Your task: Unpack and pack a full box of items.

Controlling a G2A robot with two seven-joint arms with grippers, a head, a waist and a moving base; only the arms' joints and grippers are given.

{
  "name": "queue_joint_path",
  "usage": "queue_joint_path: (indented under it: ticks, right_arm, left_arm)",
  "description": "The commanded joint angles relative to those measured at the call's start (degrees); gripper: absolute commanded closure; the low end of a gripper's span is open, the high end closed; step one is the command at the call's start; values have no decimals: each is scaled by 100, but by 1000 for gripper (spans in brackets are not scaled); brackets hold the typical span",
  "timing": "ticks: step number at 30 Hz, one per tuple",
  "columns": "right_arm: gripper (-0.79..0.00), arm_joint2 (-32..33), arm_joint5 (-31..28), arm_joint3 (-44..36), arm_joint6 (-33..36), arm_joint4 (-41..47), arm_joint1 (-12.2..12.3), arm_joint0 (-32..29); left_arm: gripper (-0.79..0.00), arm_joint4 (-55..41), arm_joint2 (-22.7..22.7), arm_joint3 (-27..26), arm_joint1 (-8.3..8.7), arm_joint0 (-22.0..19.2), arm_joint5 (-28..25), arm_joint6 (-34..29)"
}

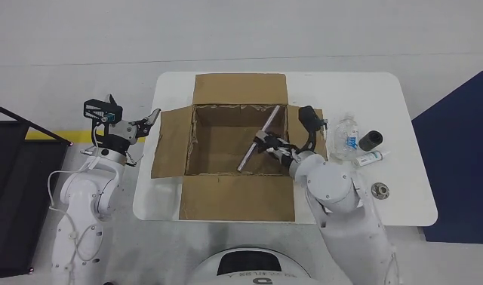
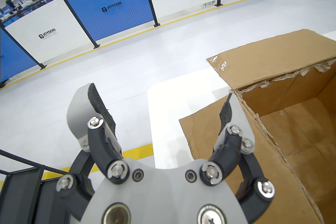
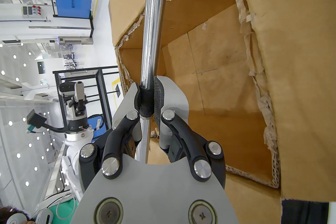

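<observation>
The right tool [image 3: 148, 93] clenches a steel rod [image 3: 155, 12] partway along its length (rod slanted across the open box [image 1: 219, 145]); the left tool [image 2: 160, 92], released, hangs beside the box's flap [image 2: 202, 135].

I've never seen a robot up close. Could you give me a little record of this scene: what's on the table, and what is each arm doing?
Surface: white table
Main item: open cardboard box, flaps spread out
Right arm: right gripper shut on a shiny metal rod, held slanted over the box's opening
Left arm: left gripper open, holding nothing, beside the box's side flap at the table's edge
Loose items: clear bottle, black cylinder, white tube, small metal ring, all on the table on the right arm's side of the box
</observation>
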Motion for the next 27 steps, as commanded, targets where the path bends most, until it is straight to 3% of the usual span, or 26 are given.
queue_joint_path:
  ticks: [1,5,14,16,19,27]
  right_arm:
    - [0,-143,226,317,-188,59,-41,209]
    - [0,-413,427,866,-592,250,-133,514]
    - [0,-1008,436,1563,-818,152,-204,755]
    - [-120,-1113,473,1615,-837,52,-206,783]
    - [-240,-1191,502,1576,-834,-51,-200,785]
    - [-237,-1074,320,834,-591,-430,-67,439]
  left_arm:
    - [-785,0,0,0,0,0,0,0]
    - [-785,0,0,0,0,0,0,0]
    - [-785,0,0,0,0,0,0,0]
    - [-785,0,0,0,0,0,0,0]
    - [-785,0,0,0,0,0,0,0]
    - [-785,0,0,0,0,0,0,0]
